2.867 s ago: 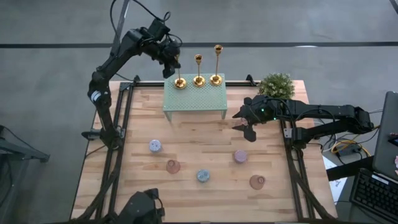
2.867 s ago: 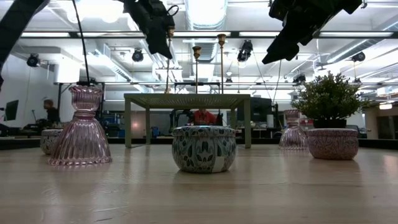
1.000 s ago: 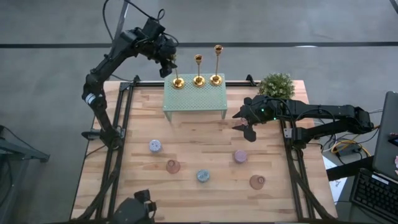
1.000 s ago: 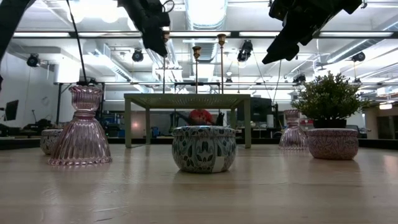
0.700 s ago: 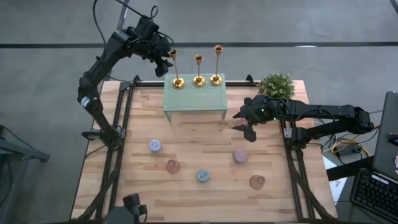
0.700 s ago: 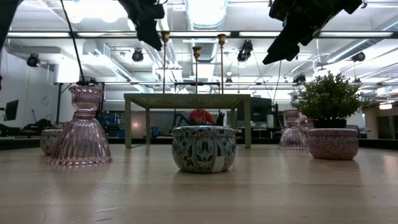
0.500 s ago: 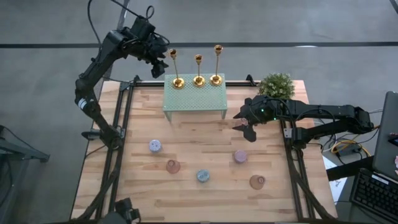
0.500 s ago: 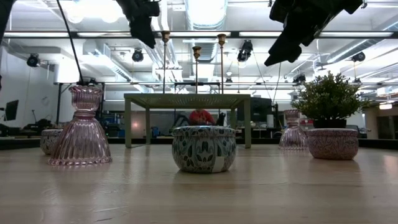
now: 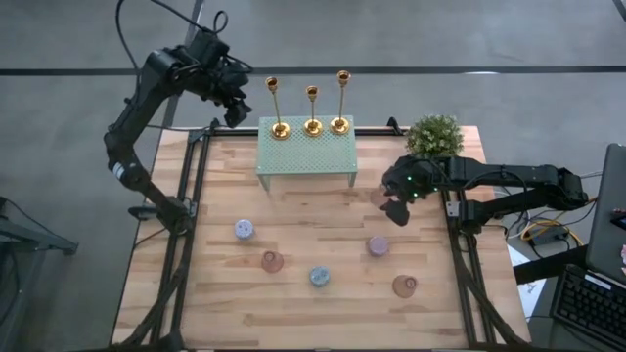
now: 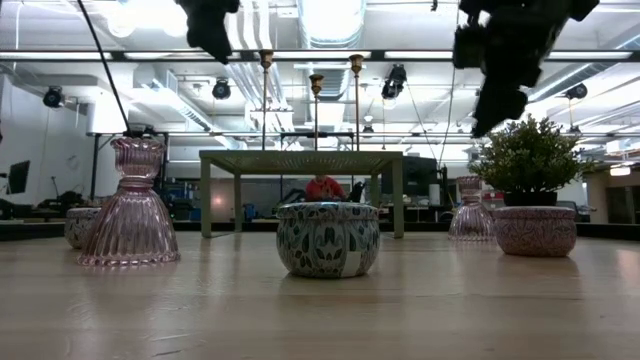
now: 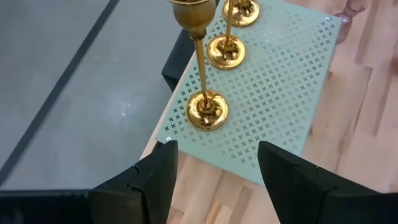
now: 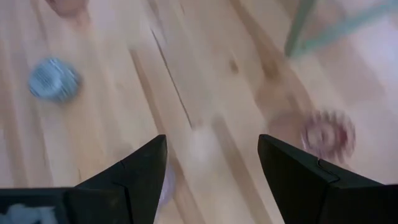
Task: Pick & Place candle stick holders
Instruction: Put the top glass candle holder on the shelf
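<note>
Three gold candle stick holders stand upright by their round bases in a row on a pale green perforated stand (image 9: 305, 154) at the table's far edge: the left one (image 9: 279, 127), the middle one (image 9: 312, 125) and the right one (image 9: 339, 123). My left gripper (image 9: 235, 108) is open and empty, up and to the left of the left holder (image 11: 202, 74), which shows ahead of its fingers in the left wrist view. My right gripper (image 9: 394, 209) is open and empty above the wood, right of the stand.
A potted plant (image 9: 434, 135) stands at the far right. Pink glass holders (image 9: 272, 261), (image 9: 378, 245), (image 9: 404, 286) and three patterned tins (image 9: 244, 229), (image 9: 319, 277) are spread over the table's near half. Bare wood lies between them and the stand.
My left gripper has drawn away from the top of the left candle stick holder, up and toward the table's left; the holder stays upright on the stand. My right gripper has tipped its fingers downward and shifted a little toward the near edge.
</note>
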